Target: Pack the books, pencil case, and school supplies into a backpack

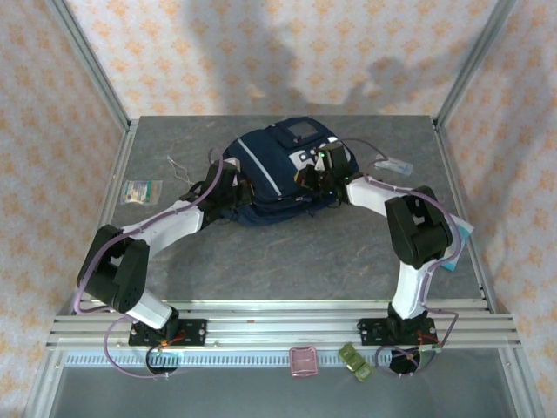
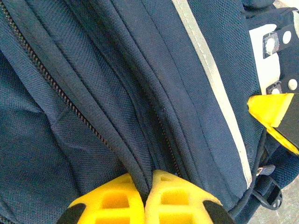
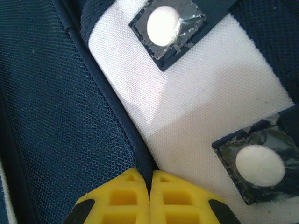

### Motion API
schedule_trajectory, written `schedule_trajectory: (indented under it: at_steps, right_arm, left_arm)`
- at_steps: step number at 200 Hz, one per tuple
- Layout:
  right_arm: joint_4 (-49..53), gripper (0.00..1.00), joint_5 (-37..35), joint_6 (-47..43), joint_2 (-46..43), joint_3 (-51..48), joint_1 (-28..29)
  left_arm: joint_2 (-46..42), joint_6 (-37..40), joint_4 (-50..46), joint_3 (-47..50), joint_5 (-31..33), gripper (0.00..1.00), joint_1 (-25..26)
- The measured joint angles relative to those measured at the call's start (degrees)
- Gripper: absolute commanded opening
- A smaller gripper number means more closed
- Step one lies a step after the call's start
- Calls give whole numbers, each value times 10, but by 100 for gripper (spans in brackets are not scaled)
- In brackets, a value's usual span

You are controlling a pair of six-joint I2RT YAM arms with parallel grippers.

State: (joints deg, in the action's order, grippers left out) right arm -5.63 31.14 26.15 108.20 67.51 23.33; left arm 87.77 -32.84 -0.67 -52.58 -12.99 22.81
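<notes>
Nearest to us, at 6 o'clock, a pink case [image 1: 304, 360] lies in front of the rail [image 1: 278, 326]. A small green thing [image 1: 355, 361] sits just beside it, at its 3 o'clock.

Farther in, the backpack [image 1: 270, 178] lies on the table [image 1: 305, 261], toward 12 o'clock.

The left gripper [image 2: 145, 181] is at the bag's 9 o'clock side. Its yellow jaws are squeezed together, and a fold of the blue cloth runs in between their tips.

The right gripper [image 3: 149, 175] is at the bag's 3 o'clock side. Its jaws are pressed together too, and the bag's blue seam edge is held between their tips. Their tips sit on the seam beside a white patch [image 3: 201, 107].

A greenish-white packet [image 1: 141, 191] lies well apart at the bag's 9 o'clock. A clear packet [image 1: 393, 165] lies near the bag's 2 o'clock.
</notes>
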Motion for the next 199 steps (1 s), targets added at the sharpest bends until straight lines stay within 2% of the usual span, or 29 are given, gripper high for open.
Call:
schedule_trajectory:
  at_steps: [25,71,85,106,122,162,181,199]
  right_arm:
    - [-28,0,0,2,-30,-36,-2]
    - [-27,0,-8,31,-163,-109,-9]
    - [-14,0,-11,49,-183,-118,-12]
    - [-9,0,-14,83,-189,-119,-13]
    - [-9,0,-21,120,-189,-119,-13]
    - [-9,0,-40,188,-190,-119,-12]
    - [-9,0,-51,226,-192,-119,-9]
    - [-8,0,-59,254,-193,-118,-6]
  left_arm:
    - [0,5,-3,0,-1,0,1]
    - [28,35,-21,-51,0,0,5]
    - [43,45,-21,-75,2,7,4]
    - [57,66,-19,-99,21,31,4]
    - [57,71,-15,-107,37,41,2]
    - [45,64,12,-89,51,50,2]
    - [-36,46,23,-14,64,51,25]
    - [-100,32,29,11,75,51,65]
